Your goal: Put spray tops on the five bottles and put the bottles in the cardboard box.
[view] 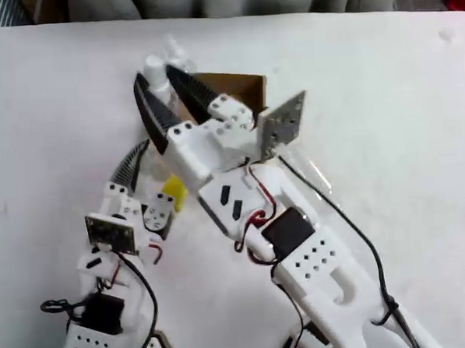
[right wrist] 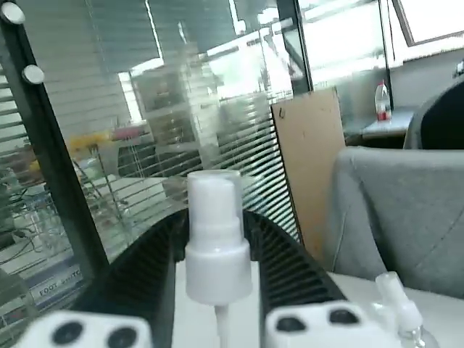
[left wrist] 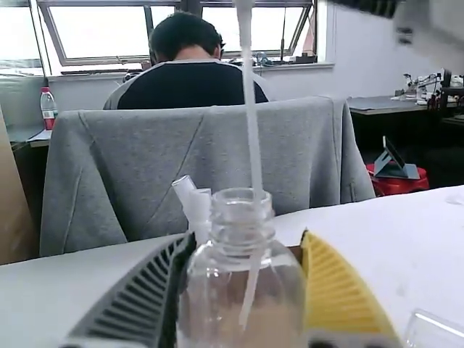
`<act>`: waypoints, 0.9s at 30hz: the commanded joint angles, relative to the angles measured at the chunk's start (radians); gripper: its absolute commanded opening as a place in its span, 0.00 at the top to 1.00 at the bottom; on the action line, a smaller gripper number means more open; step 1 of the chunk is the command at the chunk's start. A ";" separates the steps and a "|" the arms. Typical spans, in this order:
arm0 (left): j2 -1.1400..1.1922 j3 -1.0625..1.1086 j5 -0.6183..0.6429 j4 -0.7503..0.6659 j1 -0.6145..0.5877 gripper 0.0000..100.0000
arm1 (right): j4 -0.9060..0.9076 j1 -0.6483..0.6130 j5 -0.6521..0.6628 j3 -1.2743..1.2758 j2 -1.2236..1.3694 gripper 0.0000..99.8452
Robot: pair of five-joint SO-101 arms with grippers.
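**Spray top held over the bottle in your left tool**

Your left arm sits low at the near-left of the tabletop (view: 415,94). Its tool (left wrist: 246,250) pinches a clear bottle (left wrist: 243,290) upright between the black ribbed finger and the yellow one. Your right arm stretches across from the near-right with its wrist raised. Its tool (right wrist: 215,217) is clamped on a white spray top (right wrist: 215,268) between two black fingers. The top's thin dip tube (left wrist: 251,145) hangs straight down through the open neck into the bottle. The cardboard box (view: 240,86) stands just behind the right arm, which covers its inside, so you cannot tell what it holds. A second bottle (right wrist: 399,308) with a spray top on stands beyond the held one.
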 commanded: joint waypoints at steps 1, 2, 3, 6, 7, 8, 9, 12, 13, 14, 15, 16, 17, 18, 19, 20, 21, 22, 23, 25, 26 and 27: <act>-0.018 -0.003 0.000 -0.026 0.005 0.98 | 0.002 -0.012 -0.006 0.020 -0.004 0.98; -0.018 -0.003 0.000 -0.026 0.005 0.98 | 0.002 -0.013 -0.006 0.031 -0.004 0.98; -0.018 -0.003 0.000 -0.026 0.005 0.98 | 0.002 -0.015 -0.006 0.041 -0.004 0.98; -0.018 -0.003 0.000 -0.026 0.005 0.98 | 0.002 -0.016 -0.006 0.063 -0.004 0.98; -0.018 -0.003 0.000 -0.023 0.005 0.98 | 0.002 -0.016 -0.006 0.069 -0.004 0.98; -0.018 -0.003 0.000 -0.015 0.005 0.98 | 0.004 -0.015 -0.006 0.078 -0.004 0.98; -0.018 -0.003 0.000 -0.012 0.005 0.98 | 0.004 -0.015 -0.006 0.087 -0.004 0.98; -0.018 -0.003 0.000 -0.012 0.005 0.98 | 0.004 -0.016 -0.006 0.110 -0.004 0.98; -0.018 -0.003 0.000 -0.012 0.005 0.98 | 0.004 -0.016 -0.006 0.118 -0.004 0.98; -0.018 -0.003 0.000 -0.012 0.005 0.98 | 0.004 -0.016 -0.006 0.126 -0.004 0.98; -0.018 -0.003 0.000 -0.012 0.005 0.98 | 0.004 -0.016 -0.006 0.133 -0.004 0.98; -0.018 -0.003 0.000 -0.012 0.005 0.98 | 0.004 -0.016 -0.006 0.140 -0.004 0.98; -0.018 -0.003 0.000 -0.012 0.005 0.98 | 0.004 -0.018 -0.008 0.146 -0.004 0.98; -0.018 -0.003 0.000 -0.012 0.005 0.98 | 0.004 -0.022 -0.008 0.150 -0.004 0.98; -0.018 -0.003 0.000 -0.012 0.005 0.98 | 0.004 -0.031 -0.008 0.152 -0.004 0.98; -0.018 -0.003 0.000 -0.012 0.005 0.98 | 0.004 -0.039 -0.008 0.160 -0.004 0.98; -0.018 -0.003 0.000 -0.012 0.005 0.98 | 0.004 -0.044 -0.008 0.164 -0.005 0.98; -0.018 -0.003 0.000 -0.012 0.005 0.98 | 0.004 -0.054 -0.008 0.167 -0.007 0.98; -0.018 -0.003 0.000 -0.012 0.005 0.98 | 0.005 -0.065 -0.008 0.167 -0.007 0.98; -0.018 -0.003 0.000 -0.012 0.005 0.98 | 0.005 -0.071 -0.008 0.167 -0.008 0.98; -0.018 -0.003 0.000 -0.012 0.005 0.98 | 0.013 -0.074 -0.008 0.167 -0.008 0.98; -0.018 -0.003 0.000 -0.012 0.005 0.98 | 0.033 -0.074 -0.008 0.167 -0.010 0.98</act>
